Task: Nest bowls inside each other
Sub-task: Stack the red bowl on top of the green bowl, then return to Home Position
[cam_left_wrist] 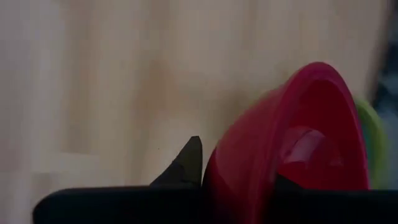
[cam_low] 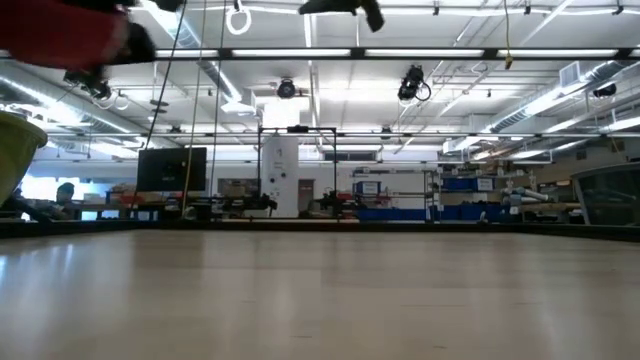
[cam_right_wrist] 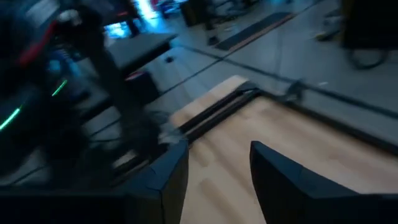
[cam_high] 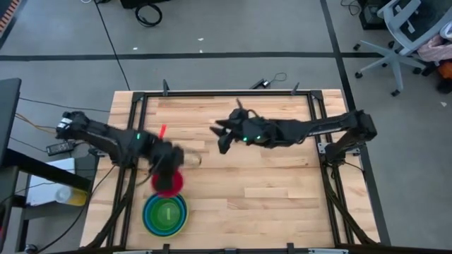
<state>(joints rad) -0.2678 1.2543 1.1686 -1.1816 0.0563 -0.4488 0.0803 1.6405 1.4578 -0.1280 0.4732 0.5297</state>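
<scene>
A magenta-pink bowl (cam_high: 168, 183) hangs tilted over the table's near left part, with my left gripper (cam_high: 166, 164) shut on it. In the left wrist view the bowl (cam_left_wrist: 298, 143) shows its hollow side. Just nearer the front edge stands a stack of bowls (cam_high: 165, 215): a yellow-green one outermost, blue inside it, green (cam_high: 167, 212) in the middle. The yellow-green rim (cam_low: 15, 150) shows at the low view's left edge. My right gripper (cam_high: 222, 134) hovers open and empty above the table's middle, its fingers (cam_right_wrist: 168, 177) apart. My left gripper has the magenta-pink bowl by its wall near the rim (cam_left_wrist: 214, 171), one finger (cam_left_wrist: 186, 163) outside and the other (cam_left_wrist: 285, 186) inside the hollow. The fingers come from above, slanting down. The bowl is lifted clear of the table and tipped only a little.
A black metal frame (cam_high: 226, 93) runs around the wooden table top (cam_high: 268, 190). The table's middle and right part show bare wood. Cables and an office chair (cam_high: 409, 35) are on the floor beyond the far edge.
</scene>
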